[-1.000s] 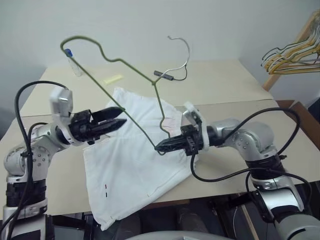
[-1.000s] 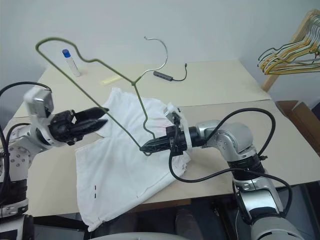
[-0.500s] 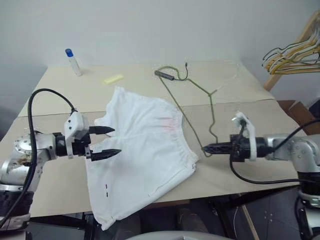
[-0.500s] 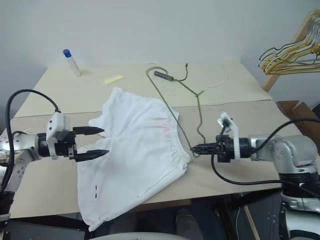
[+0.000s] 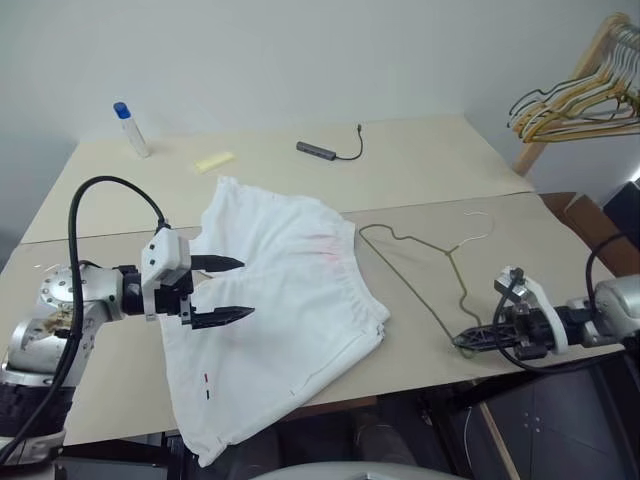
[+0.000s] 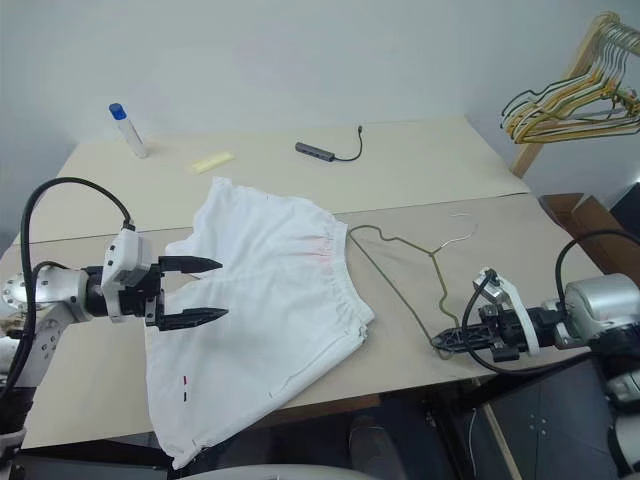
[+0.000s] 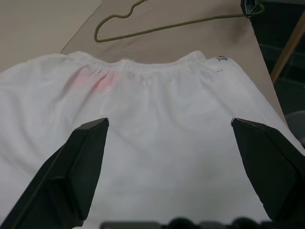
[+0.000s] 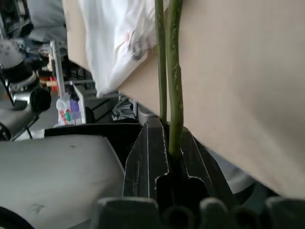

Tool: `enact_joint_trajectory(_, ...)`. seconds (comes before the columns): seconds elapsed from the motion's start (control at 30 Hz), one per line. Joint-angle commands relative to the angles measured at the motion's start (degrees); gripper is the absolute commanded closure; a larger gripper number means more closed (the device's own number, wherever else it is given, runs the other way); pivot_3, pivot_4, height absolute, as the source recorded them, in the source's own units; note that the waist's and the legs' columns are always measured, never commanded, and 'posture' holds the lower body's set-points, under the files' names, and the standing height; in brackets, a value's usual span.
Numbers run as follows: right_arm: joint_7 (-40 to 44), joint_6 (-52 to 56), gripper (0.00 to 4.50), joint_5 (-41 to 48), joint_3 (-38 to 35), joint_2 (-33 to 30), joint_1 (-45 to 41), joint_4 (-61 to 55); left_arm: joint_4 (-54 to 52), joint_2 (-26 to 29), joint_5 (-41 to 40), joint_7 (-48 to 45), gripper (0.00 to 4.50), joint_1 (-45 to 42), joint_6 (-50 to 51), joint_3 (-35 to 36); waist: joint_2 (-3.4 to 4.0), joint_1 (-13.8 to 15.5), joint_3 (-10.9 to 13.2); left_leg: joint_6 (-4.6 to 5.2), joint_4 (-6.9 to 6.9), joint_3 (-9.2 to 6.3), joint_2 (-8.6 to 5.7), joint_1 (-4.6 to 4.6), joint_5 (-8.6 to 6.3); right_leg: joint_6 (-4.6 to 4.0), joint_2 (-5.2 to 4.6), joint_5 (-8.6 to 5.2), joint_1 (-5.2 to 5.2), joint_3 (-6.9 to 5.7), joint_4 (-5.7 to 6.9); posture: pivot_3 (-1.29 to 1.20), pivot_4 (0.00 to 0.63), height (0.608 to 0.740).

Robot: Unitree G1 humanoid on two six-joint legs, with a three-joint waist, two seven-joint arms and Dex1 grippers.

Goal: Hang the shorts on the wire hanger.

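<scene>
Wire hanger [image 5: 420, 262] thin olive-grey, flat on table [image 5: 420, 165] — shorts [image 5: 280, 300] white, pink-printed waistband.

The left arm reached in from the left side, bent at the elbow, with its wrist turned toward the middle. The left gripper [image 5: 228, 290] pointed to the right and a little down. Its two black fingers [image 7: 81, 162] were spread far apart, with nothing between them. The right arm came in low from the right side. The right gripper [image 5: 463, 341] pointed to the left and a little down. Its jaws were pressed tight together on a thin wire.
</scene>
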Motion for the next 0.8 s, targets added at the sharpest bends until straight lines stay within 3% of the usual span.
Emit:
enact_joint_trajectory(0.03, 3.1, -3.0, 4.5, -3.3, 1.7, 2.2, -2.5, 5.2, -2.5, 0.5, -0.5, 0.1, 0.03, 0.8, -0.3, 0.8, 0.0, 0.3, 0.0, 0.0, 0.0, -0.01, 0.0, -0.02, 0.0, 0.0, 0.0, 0.0, -0.01, 0.0, 0.0, 0.03, 0.0, 0.74)
enact_joint_trajectory(0.27, 6.3, -7.1, 4.5, -7.8, 3.7, 5.3, -4.2, 10.4, -3.4, 0.7, -0.8, 0.1, 0.03, 1.8, -0.1, 1.2, 0.02, 0.7, 0.0, 0.01, 0.01, -0.01, -0.02, -0.01, -0.01, -0.01, -0.01, 0.0, 0.0, 0.0, 0.05, 0.05, 0.0, 0.74)
enact_joint_trajectory(0.8, 7.2, -9.9, 4.5, -5.1, 0.7, 4.6, -2.6, 6.3, -2.2, 0.0, -0.5, -0.3, 0.03, 1.7, -1.4, 0.9, 0.02, 0.8, 0.0, 0.01, 0.01, -0.02, -0.02, 0.0, -0.01, -0.02, 0.0, 0.01, 0.0, 0.0, 0.07, 0.05, 0.0, 0.74)
